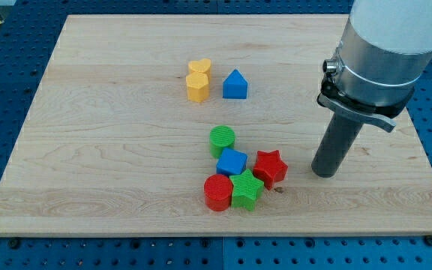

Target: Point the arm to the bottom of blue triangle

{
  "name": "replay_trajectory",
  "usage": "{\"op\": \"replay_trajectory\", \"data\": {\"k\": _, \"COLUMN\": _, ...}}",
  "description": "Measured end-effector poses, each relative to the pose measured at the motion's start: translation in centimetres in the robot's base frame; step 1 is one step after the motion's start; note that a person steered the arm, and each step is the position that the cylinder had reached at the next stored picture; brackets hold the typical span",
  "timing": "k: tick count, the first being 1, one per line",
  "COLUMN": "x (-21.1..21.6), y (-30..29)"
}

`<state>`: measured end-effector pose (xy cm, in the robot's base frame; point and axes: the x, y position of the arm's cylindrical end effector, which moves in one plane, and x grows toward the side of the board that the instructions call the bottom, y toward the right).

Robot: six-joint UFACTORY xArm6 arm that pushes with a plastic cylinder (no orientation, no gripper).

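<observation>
1. While my tip (323,172) sat on the wooden board (111,165) at the view's right, it touched no block, just a bare rod with no jaws to open or close.
2. Blue triangle (235,85) was well apart from it, toward the view's top-centre, just right of two yellow blocks (198,79).
3. Nearest my tip was the red star (270,166), in a cluster with a green star (246,190), red cylinder (218,192), blue cube (232,162) and green cylinder (221,139).
</observation>
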<state>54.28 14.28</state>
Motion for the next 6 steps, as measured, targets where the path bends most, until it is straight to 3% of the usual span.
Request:
{"op": "replay_trajectory", "data": {"k": 1, "x": -0.8, "y": 0.0}}
{"op": "replay_trajectory", "data": {"k": 2, "x": -4.4, "y": -0.4}}
{"op": "replay_trajectory", "data": {"k": 4, "x": -10.8, "y": -6.4}}
{"op": "replay_trajectory", "data": {"k": 6, "x": -11.1, "y": -10.8}}
